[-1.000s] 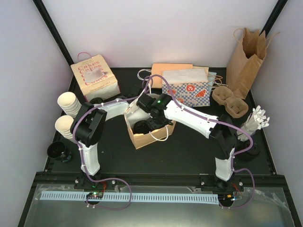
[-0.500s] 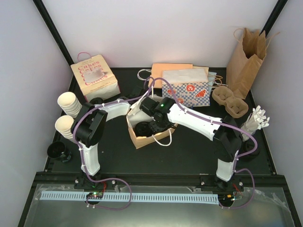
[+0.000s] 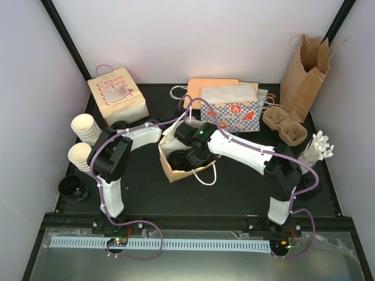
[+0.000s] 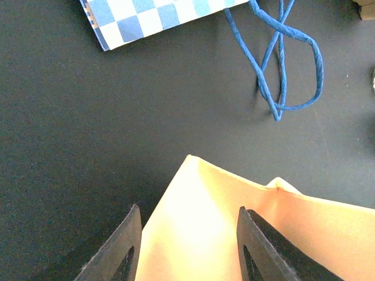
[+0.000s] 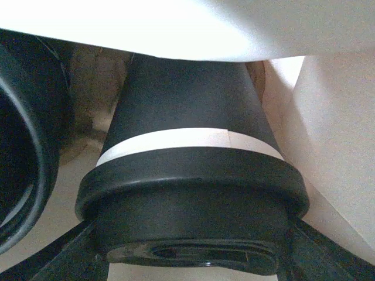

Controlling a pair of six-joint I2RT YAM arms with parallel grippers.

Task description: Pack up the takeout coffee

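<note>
The takeout coffee (image 5: 190, 134) fills the right wrist view, its body in shadow and its black lid (image 5: 193, 199) nearest the camera. My right gripper (image 5: 193, 257) is shut on it at the lid, one finger on each side. In the top view this gripper (image 3: 190, 156) reaches down into the open kraft paper bag (image 3: 176, 174), and the cup is hidden under it. My left gripper (image 3: 169, 133) is at the bag's far corner. In the left wrist view its fingers (image 4: 126, 249) straddle that paper corner (image 4: 193, 216) and stand apart.
Another black round lid (image 5: 26, 164) lies in the bag beside the held cup. Around the bag stand a Cakes box (image 3: 117, 93), stacked cream cups (image 3: 85, 129), loose black lids (image 3: 71, 186), a checkered bag (image 3: 229, 111), a cup carrier (image 3: 285, 126) and a tall brown bag (image 3: 303, 73).
The right gripper has pushed a little further into the bag. The bag has shifted slightly toward the near right and its white handle has swung down. The left arm has held its place.
</note>
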